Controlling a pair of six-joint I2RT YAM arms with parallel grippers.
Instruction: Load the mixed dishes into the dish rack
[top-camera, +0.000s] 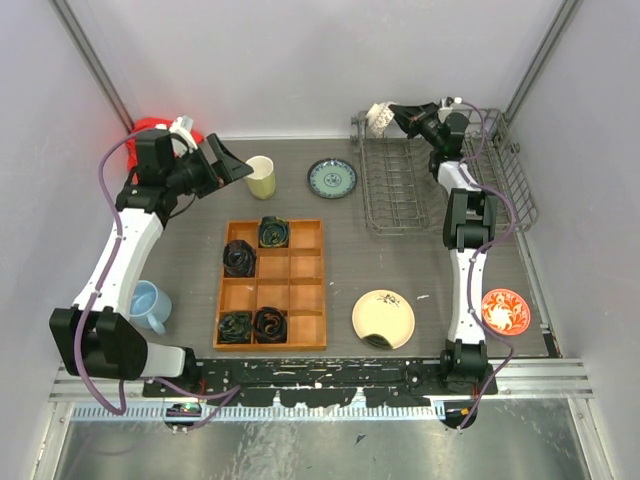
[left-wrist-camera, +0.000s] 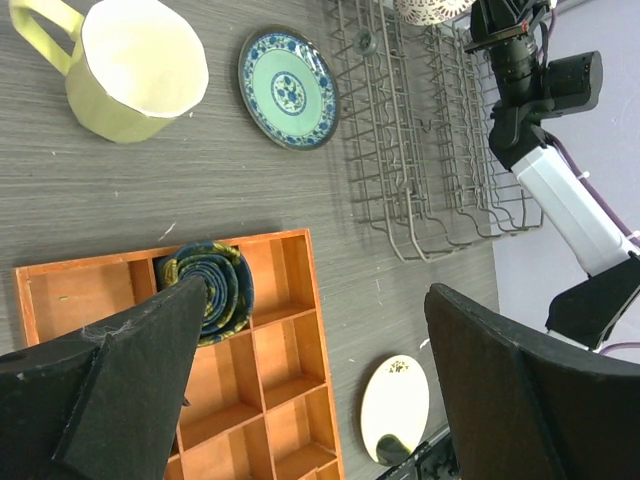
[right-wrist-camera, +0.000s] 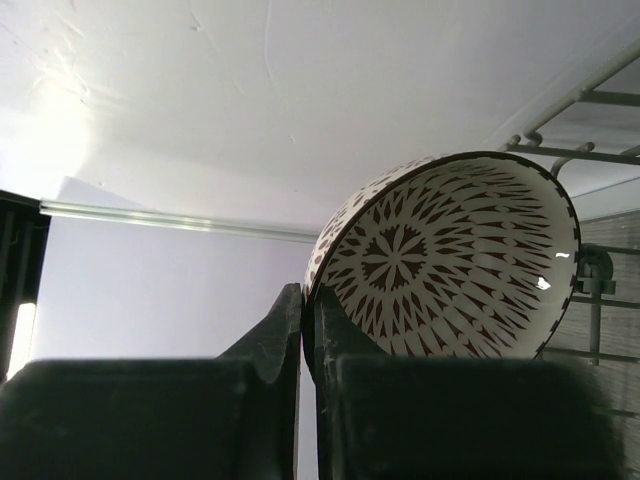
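Note:
My right gripper (top-camera: 398, 117) is shut on the rim of a white-and-red patterned bowl (top-camera: 378, 118), held tilted above the far left corner of the grey wire dish rack (top-camera: 500, 190). In the right wrist view the bowl (right-wrist-camera: 450, 260) is pinched between my fingers (right-wrist-camera: 285, 330). My left gripper (top-camera: 228, 160) is open and empty, just left of the pale yellow mug (top-camera: 261, 177). The teal plate (top-camera: 331, 178) lies left of the rack. The light blue cup (top-camera: 150, 305), the cream plate (top-camera: 383, 318) and a second red patterned bowl (top-camera: 505, 310) sit near the front.
An orange-brown wooden compartment tray (top-camera: 305, 265) with rolled dark cloths lies mid-table. A red cloth (top-camera: 150, 127) lies behind the left arm. In the left wrist view I see the mug (left-wrist-camera: 135, 65), teal plate (left-wrist-camera: 288, 88), rack (left-wrist-camera: 420, 150) and tray (left-wrist-camera: 270, 340).

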